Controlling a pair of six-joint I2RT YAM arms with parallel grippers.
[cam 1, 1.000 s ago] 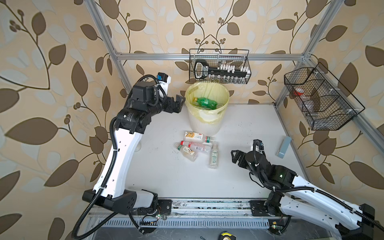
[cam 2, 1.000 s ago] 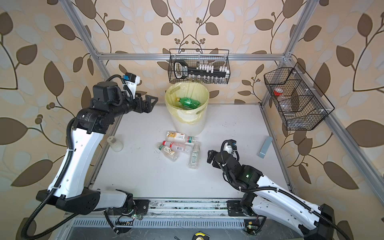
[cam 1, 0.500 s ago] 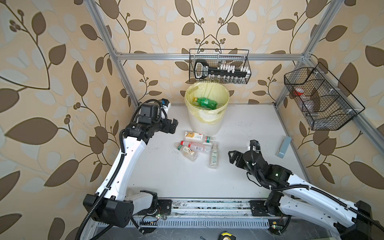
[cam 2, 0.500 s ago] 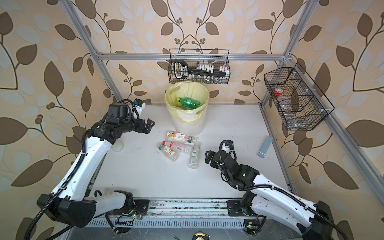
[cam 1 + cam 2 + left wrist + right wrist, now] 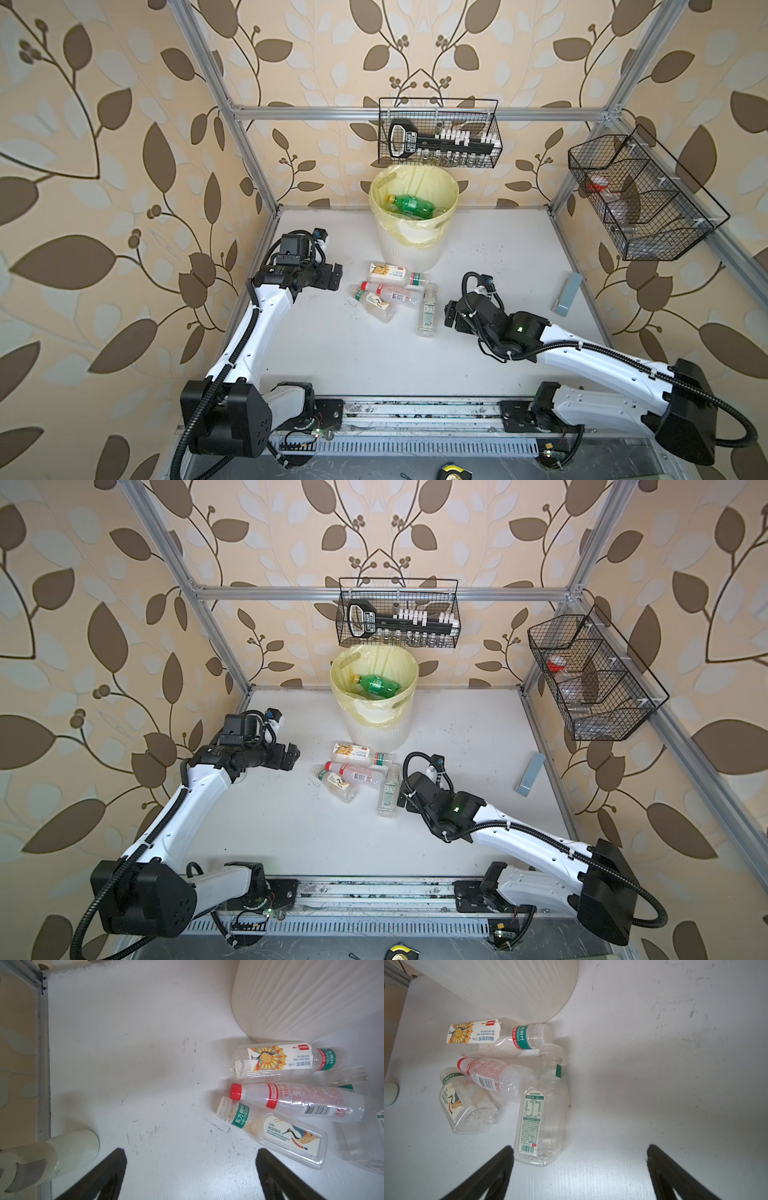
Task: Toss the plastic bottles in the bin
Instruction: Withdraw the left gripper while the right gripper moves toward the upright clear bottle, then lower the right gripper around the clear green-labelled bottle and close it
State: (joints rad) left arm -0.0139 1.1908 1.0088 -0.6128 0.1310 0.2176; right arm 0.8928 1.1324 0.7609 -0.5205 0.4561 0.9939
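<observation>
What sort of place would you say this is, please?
Most likely a robot test cell dressed as a room, not a real home: an aluminium frame carries leaf wallpaper, and two robot arms are mounted on a rail at the front of a white table.

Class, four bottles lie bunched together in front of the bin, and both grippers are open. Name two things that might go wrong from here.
1. The back-label bottle lies off-centre between the open fingers of the right gripper and touches the red-cap bottle. Closing may push it aside and roll its neighbours.
2. The left gripper faces the same cluster, so the arms might clash there.
</observation>
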